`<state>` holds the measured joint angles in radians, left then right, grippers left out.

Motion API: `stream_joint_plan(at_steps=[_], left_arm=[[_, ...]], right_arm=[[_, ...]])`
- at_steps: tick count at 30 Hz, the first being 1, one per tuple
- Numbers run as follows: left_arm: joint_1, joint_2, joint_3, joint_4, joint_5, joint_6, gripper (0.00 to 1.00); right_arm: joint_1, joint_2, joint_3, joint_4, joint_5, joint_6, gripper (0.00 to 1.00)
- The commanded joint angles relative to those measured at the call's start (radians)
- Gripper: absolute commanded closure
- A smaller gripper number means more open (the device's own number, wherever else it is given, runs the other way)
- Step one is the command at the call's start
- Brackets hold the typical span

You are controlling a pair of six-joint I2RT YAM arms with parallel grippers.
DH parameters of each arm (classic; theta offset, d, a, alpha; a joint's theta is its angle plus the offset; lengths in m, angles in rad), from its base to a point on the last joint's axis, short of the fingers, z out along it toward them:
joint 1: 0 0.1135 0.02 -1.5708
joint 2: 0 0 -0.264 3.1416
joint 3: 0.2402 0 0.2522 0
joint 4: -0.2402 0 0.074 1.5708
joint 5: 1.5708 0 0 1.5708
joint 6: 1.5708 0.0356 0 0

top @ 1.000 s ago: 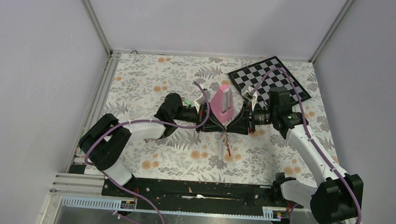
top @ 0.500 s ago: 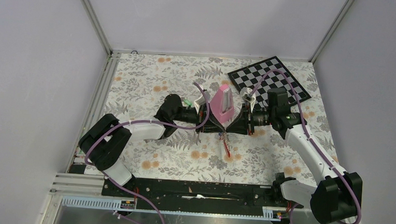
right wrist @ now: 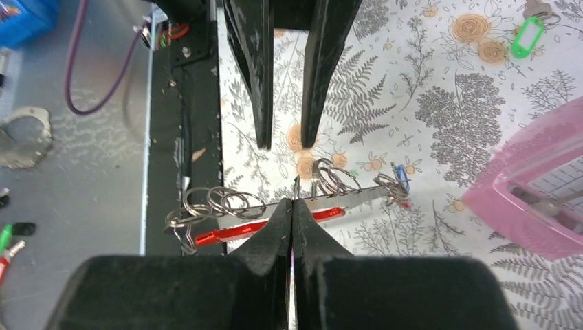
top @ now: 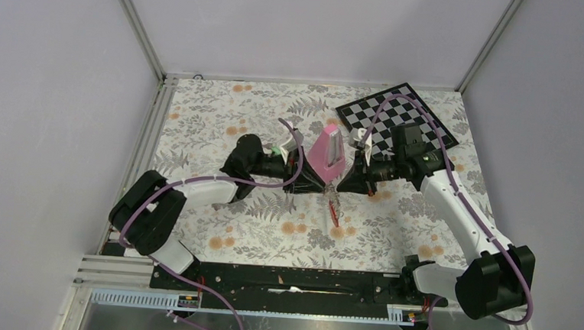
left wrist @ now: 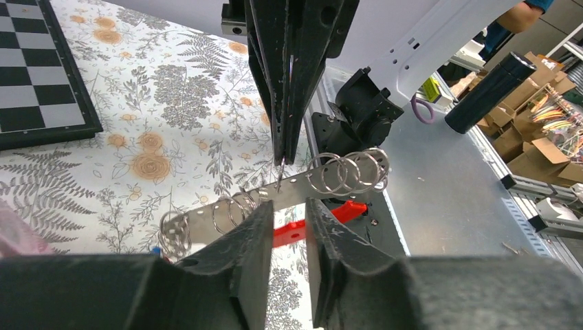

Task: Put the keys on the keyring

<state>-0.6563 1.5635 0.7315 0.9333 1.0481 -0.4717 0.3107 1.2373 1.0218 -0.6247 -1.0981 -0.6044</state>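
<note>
The left gripper (left wrist: 289,214) has just spread a little, and the right gripper (right wrist: 292,206) has pressed together on something thin at the keyring (left wrist: 302,184). The keyring sits between the 2, just near of the pink metronome (top: 328,153). The hold is probably changing sides.

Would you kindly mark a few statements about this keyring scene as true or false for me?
1. The left hand is open. True.
2. The right hand is wide open. False: its fingers are pressed together.
3. The keyring carries several small wire rings. True.
4. The pink metronome stands on the chessboard. False: it stands on the floral cloth beside it.
5. A green key tag lies on the cloth. True.
</note>
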Motion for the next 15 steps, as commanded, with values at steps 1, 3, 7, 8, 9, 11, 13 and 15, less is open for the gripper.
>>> stream_joint_plan(at_steps=[1,3,7,8,9,11,13,15], left_arm=[[0.033,-0.083,0.061,-0.122,0.049,0.125,0.69],[0.048,-0.102,0.085,-0.217,0.06,0.188,0.66],[0.057,-0.121,0.184,-0.522,0.069,0.382,0.61],[0.055,-0.117,0.219,-0.604,0.072,0.441,0.61],[0.055,-0.115,0.246,-0.668,0.074,0.483,0.6],[0.055,-0.112,0.277,-0.71,0.077,0.512,0.6],[0.054,-0.101,0.304,-0.714,0.091,0.501,0.61],[0.048,-0.089,0.32,-0.714,0.102,0.496,0.62]], right_arm=[[0.028,0.007,0.065,-0.16,0.062,-0.204,1.0],[0.055,-0.008,0.057,-0.152,0.12,-0.214,1.0],[0.106,-0.016,0.081,-0.17,0.254,-0.235,1.0],[0.113,-0.016,0.094,-0.178,0.278,-0.239,1.0],[0.121,-0.015,0.108,-0.187,0.296,-0.24,1.0],[0.127,-0.021,0.133,-0.197,0.303,-0.237,1.0],[0.129,-0.03,0.147,-0.194,0.297,-0.229,1.0],[0.129,-0.039,0.153,-0.185,0.289,-0.216,1.0]])
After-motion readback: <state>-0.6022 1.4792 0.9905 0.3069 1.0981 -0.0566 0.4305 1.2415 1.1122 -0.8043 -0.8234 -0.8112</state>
